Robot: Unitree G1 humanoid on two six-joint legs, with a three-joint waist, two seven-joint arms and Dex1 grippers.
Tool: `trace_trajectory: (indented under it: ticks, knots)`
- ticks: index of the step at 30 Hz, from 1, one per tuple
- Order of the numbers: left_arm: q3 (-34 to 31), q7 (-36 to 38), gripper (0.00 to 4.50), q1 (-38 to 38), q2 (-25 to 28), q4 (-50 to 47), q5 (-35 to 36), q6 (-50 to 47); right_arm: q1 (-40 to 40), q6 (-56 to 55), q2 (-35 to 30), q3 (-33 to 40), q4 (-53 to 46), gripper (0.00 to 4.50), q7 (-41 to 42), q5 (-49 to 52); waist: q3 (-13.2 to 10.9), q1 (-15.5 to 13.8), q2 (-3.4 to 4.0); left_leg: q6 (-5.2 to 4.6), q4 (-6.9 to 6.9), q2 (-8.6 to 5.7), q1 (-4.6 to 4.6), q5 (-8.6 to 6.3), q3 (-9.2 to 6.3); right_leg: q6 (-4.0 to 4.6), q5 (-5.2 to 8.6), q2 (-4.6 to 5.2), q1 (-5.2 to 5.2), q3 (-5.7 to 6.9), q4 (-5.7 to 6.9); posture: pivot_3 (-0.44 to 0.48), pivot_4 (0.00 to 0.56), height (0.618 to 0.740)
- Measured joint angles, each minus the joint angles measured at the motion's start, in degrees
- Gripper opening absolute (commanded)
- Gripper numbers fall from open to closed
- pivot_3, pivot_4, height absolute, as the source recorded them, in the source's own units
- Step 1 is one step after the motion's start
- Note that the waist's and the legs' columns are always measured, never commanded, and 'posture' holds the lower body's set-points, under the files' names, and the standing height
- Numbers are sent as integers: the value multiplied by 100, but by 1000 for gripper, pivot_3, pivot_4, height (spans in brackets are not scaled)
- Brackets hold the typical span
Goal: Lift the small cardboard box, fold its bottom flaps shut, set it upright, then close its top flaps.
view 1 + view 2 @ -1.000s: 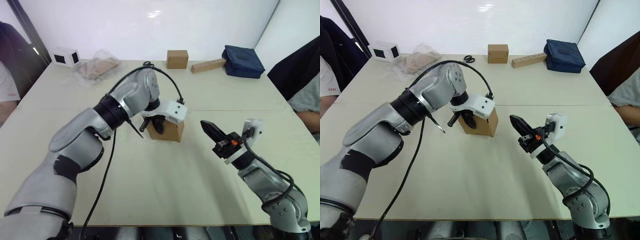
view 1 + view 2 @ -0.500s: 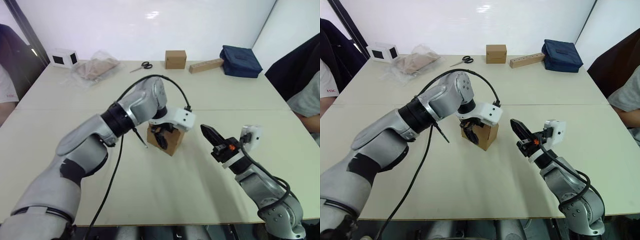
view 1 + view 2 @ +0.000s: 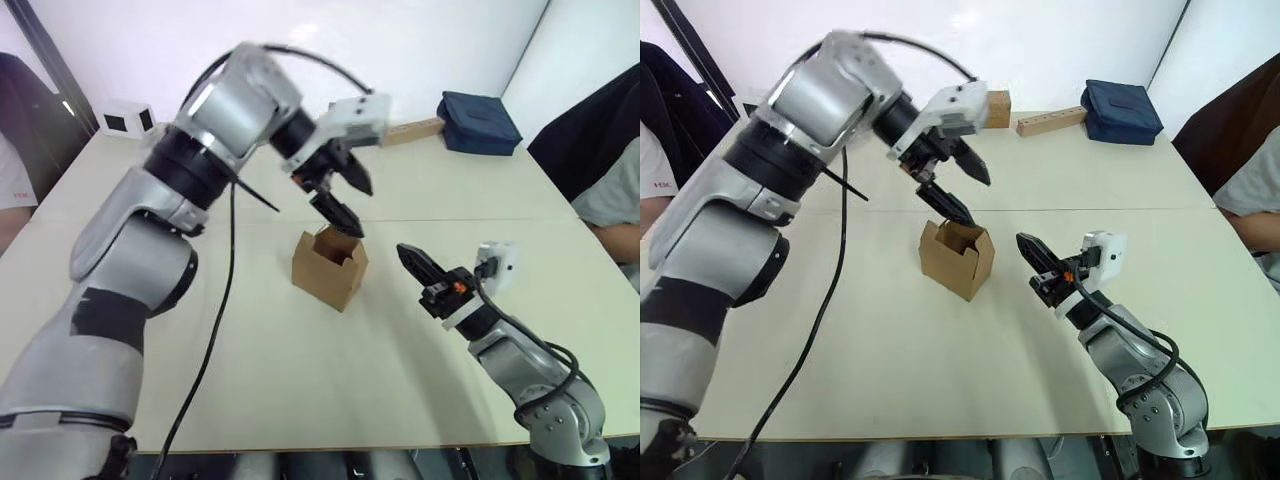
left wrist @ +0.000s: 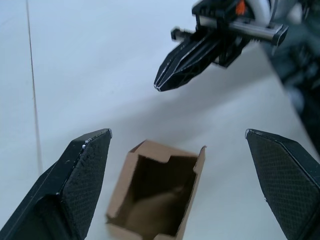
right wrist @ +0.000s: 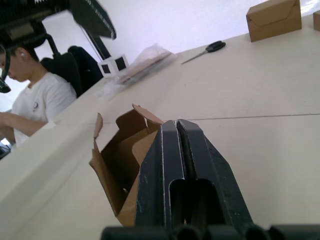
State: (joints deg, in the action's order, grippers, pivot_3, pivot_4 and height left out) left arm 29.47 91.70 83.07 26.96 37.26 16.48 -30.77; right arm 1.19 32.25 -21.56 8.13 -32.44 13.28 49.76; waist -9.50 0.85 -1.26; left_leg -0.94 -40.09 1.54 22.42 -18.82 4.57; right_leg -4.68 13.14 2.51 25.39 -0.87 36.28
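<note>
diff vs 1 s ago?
Left end effector let go of the small plain brown cardboard box and rose above it, fingers spread. The box now stands free on the table with its top flaps open. Right end effector stays shut beside it.

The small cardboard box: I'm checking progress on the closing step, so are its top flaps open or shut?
Open. The top flaps stand up around the small cardboard box, and the left wrist view looks straight down into its hollow inside.

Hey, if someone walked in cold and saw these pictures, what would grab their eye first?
The small cardboard box stands alone mid-table, its top flaps open. Directly above it hangs the left pincer, fingers spread wide, holding nothing. The right pincer is shut, pointing at the box from its right side without touching it.
</note>
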Motion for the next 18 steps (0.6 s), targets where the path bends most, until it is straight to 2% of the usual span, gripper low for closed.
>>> trace_trajectory:
  ticks: [1, 2, 6, 10, 11, 13, 18]
  knots:
    - [-172, -98, 3768, -127, -16, 113, 27, 23, 24, -1, 0, -13, 1, 0, -2, -40, -1, -5, -1, 0, -2, -1, 3, 0, 0, -5, -3, 1, 1, 0, -1, 0, 150, 740]
    - [-390, -276, 3264, -245, -70, 276, 32, 78, 54, -4, 0, -32, 1, 0, -12, -134, 0, -7, -1, 0, -2, -3, 3, 0, 1, -10, -6, 3, 0, 1, -2, 0, 150, 740]
    - [-1097, -972, 1782, -526, -304, 824, 19, 498, 136, -9, 56, -95, 6, 0, -80, -299, 0, -37, -1, 0, -2, -12, 8, 0, 1, -16, -8, 14, -3, 3, -8, 0, 150, 740]
    - [-2136, -2236, 224, -954, -508, 1991, 58, 1441, 141, -74, 129, -392, 131, 0, -161, -880, 0, 21, -1, 0, -2, -12, 2, 0, 11, -19, -11, 15, -3, -3, -10, 0, 150, 740]
    - [-2268, -2493, 19, -1102, -505, 2194, 37, 1603, 134, -64, 128, -470, 168, 0, -184, -1010, 0, 27, -1, 0, -2, -10, 1, 0, 11, -19, -11, 14, -2, -3, -6, 0, 150, 740]
    - [-2377, -2885, 19, -1531, -494, 2451, -147, 1939, 139, -11, 123, -598, 181, 0, -270, -1268, 0, 1, -1, 1, -1, -6, 1, 1, 4, -19, -11, 9, -1, 5, -1, 0, 150, 740]
    - [-2346, -3050, 19, -2235, -514, 2552, -597, 2262, 130, 304, -24, -800, 229, 0, -447, -1813, 0, -45, -1, 7, -2, -14, 4, 4, 7, -18, -12, 20, -5, 9, -2, 0, 150, 740]
